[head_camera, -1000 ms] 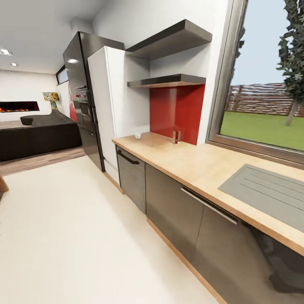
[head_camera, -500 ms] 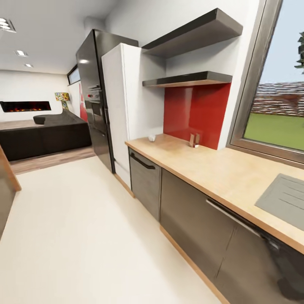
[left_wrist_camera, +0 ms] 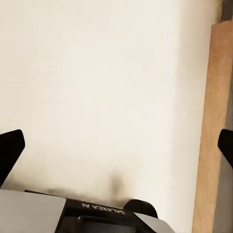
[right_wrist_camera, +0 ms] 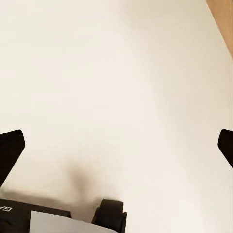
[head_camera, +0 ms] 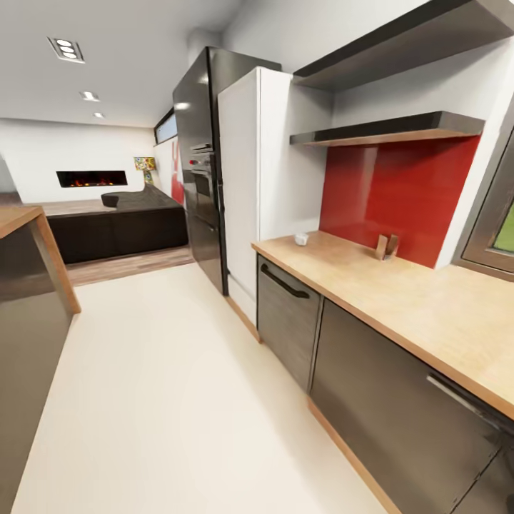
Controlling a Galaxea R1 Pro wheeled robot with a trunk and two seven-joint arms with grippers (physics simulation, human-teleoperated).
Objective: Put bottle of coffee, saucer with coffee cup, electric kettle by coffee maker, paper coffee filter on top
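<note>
Running along right edge, countertop (head_camera: 400,293), open cream floor (head_camera: 164,385) alongside

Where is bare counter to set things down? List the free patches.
The countertop is bare from the small wooden holder by the red backsplash toward the window frame, and along its front edge. Its far end by the white cabinet holds a small white object. Nowhere looks crowded.
</note>
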